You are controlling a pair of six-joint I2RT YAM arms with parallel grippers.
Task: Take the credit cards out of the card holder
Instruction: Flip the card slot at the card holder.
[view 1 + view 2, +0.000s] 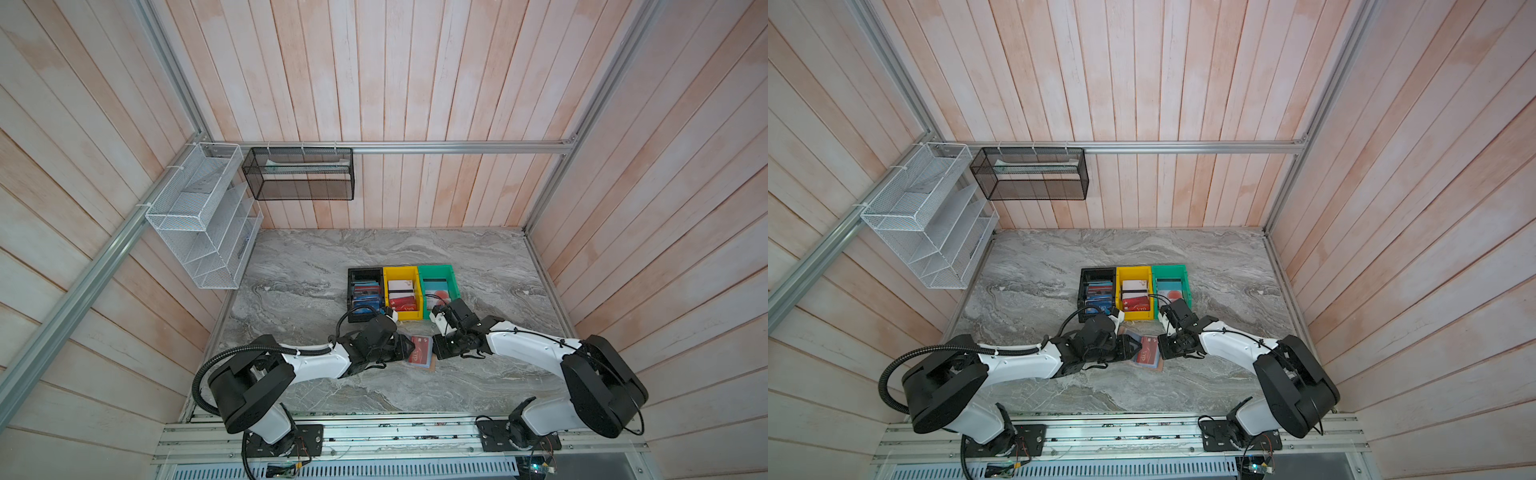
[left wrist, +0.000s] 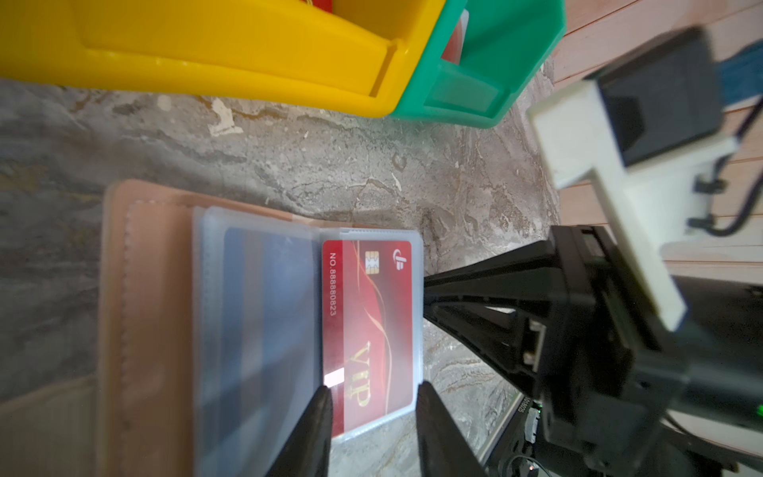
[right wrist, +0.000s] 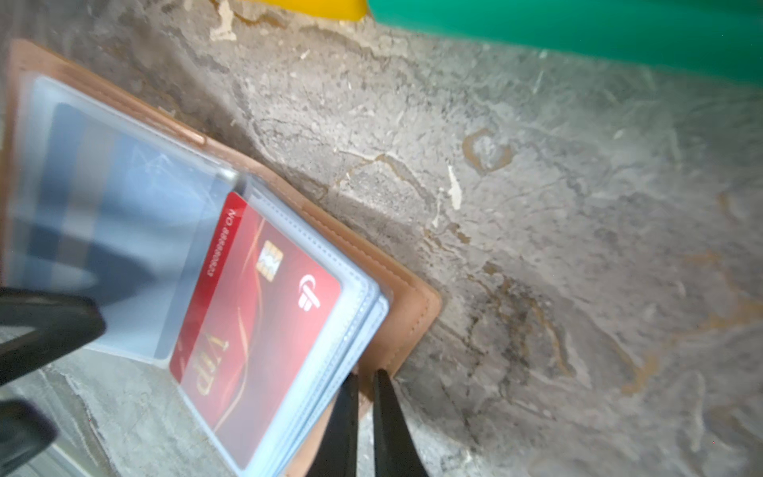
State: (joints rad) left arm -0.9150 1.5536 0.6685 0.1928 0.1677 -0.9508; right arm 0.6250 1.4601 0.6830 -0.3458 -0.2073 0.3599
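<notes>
The tan card holder (image 1: 432, 366) (image 2: 144, 309) (image 3: 406, 314) lies open on the marble table between my two grippers. Its clear sleeves face up. A red credit card lettered "VIP" (image 1: 420, 351) (image 1: 1148, 352) (image 2: 367, 314) (image 3: 256, 322) sits inside the top sleeve. A bluish card (image 2: 264, 309) shows dimly in the neighbouring sleeve. My left gripper (image 2: 375, 396) (image 1: 409, 347) is open, its two fingertips standing either side of the VIP card's near end. My right gripper (image 3: 365, 373) (image 1: 436, 353) is shut, its tips on the holder's tan edge beside the sleeves.
Just behind the holder stand a black bin (image 1: 365, 272), a yellow bin (image 1: 401, 271) and a green bin (image 1: 436, 269), side by side, each holding cards. A white wire rack (image 1: 199, 216) and a black mesh basket (image 1: 299, 174) hang on the walls.
</notes>
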